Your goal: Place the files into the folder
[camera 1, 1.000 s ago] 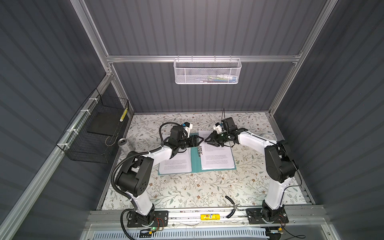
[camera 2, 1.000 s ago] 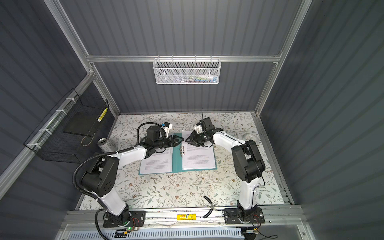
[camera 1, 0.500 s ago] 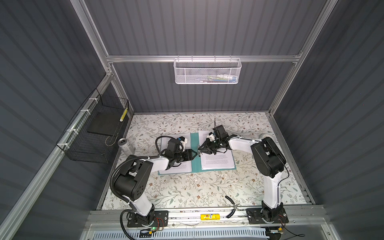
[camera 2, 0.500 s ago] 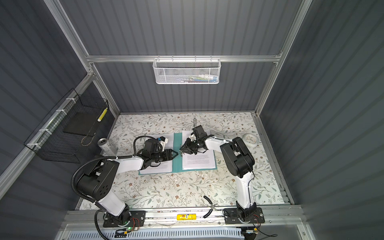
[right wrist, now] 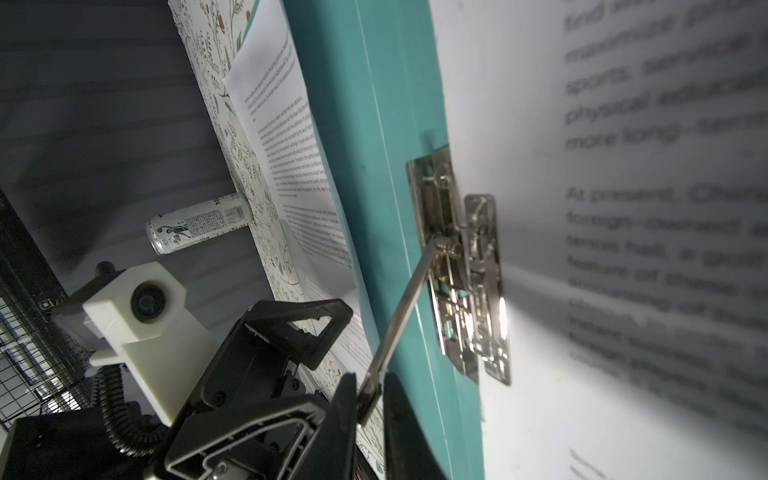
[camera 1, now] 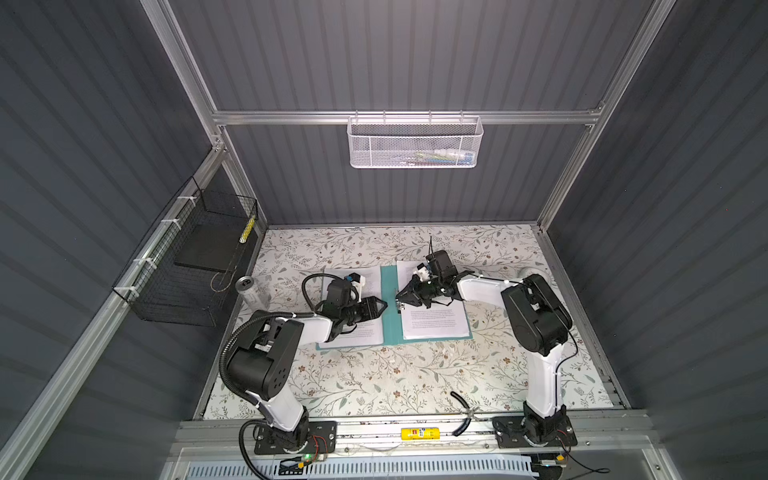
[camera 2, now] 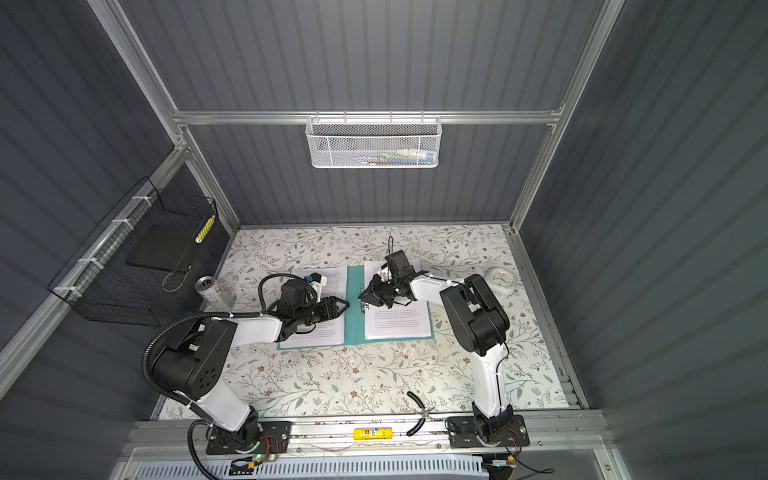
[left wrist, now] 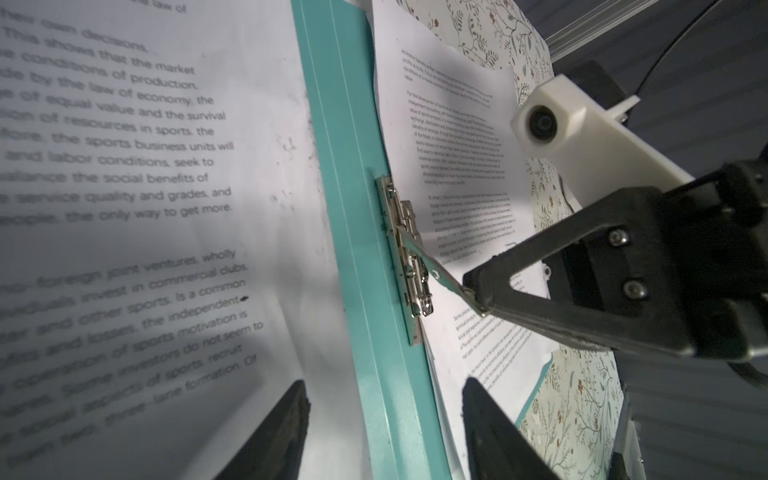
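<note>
Look at the folder (camera 1: 389,328) first: open and flat in the middle of the table (camera 1: 374,382), with the files (camera 1: 432,326) lying on both covers, white pages on each side of the teal spine. Find the metal clip (right wrist: 461,266) by the spine, right at the edge of the page on the right cover. See the right gripper (right wrist: 370,382), squeezed almost closed on the tip of the clip's thin lever (right wrist: 401,307), with that lever tipped up at a slant. See the left gripper (left wrist: 384,390) too, spread apart and holding nothing, hanging low over the spine beside the other page. Most likely a job of working the lever now, so hold tight but go slowly. Swing the lever round its hinge, not straight up, so as not to drag the whole folder along. Watch that tiny pinch at the tip, easy to slip off. Maybe press the left gripper down on the cover to pin the folder in place. Cannot tell whether the page edge sits under the clip plate or just beside it, so check that before snapping anything down.
</note>
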`<state>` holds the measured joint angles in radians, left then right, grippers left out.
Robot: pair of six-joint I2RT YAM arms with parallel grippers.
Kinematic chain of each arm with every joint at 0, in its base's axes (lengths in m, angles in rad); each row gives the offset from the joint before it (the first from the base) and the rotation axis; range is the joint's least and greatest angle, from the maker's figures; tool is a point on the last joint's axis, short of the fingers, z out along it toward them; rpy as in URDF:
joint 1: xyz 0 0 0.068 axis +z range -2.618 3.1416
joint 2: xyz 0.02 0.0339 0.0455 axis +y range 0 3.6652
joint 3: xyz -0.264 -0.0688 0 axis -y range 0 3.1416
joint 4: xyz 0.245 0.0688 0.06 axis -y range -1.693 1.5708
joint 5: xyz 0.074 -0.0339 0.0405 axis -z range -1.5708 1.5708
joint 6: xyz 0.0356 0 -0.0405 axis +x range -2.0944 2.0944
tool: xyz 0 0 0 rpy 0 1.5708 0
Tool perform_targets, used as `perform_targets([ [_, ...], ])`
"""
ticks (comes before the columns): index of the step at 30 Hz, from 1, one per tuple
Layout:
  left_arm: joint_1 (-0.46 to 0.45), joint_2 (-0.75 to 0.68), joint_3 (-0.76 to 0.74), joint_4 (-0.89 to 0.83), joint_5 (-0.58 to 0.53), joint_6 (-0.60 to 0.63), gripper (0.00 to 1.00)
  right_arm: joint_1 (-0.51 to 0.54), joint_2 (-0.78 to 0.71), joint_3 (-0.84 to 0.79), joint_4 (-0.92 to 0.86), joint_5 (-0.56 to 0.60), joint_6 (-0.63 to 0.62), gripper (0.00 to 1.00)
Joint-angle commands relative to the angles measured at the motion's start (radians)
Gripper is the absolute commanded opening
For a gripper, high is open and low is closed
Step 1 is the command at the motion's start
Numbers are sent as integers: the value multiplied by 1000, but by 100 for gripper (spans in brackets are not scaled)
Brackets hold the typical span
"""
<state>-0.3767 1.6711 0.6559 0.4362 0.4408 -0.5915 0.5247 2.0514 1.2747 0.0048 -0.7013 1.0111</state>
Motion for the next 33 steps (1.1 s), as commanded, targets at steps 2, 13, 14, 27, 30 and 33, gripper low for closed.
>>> perform_targets([
  [2,14,13,-19,18,13,-7,60,3,7,-15,18,-14,6,16],
  [13,59,19,-66,37,-7,-38,54,7,11,-36,36,-17,17,13],
  [14,63,18,-70,37,-6,-38,54,6,12,-38,37,-13,18,12],
  [27,76,-4,-106,25,-16,-25,48,10,8,-84,15,19,-10,0],
  [30,78,-8,-114,30,-17,-28,48,9,16,-82,-17,43,-35,0],
  [33,78,-7,-116,34,-16,-28,48,12,27,-64,-80,80,-84,0],
])
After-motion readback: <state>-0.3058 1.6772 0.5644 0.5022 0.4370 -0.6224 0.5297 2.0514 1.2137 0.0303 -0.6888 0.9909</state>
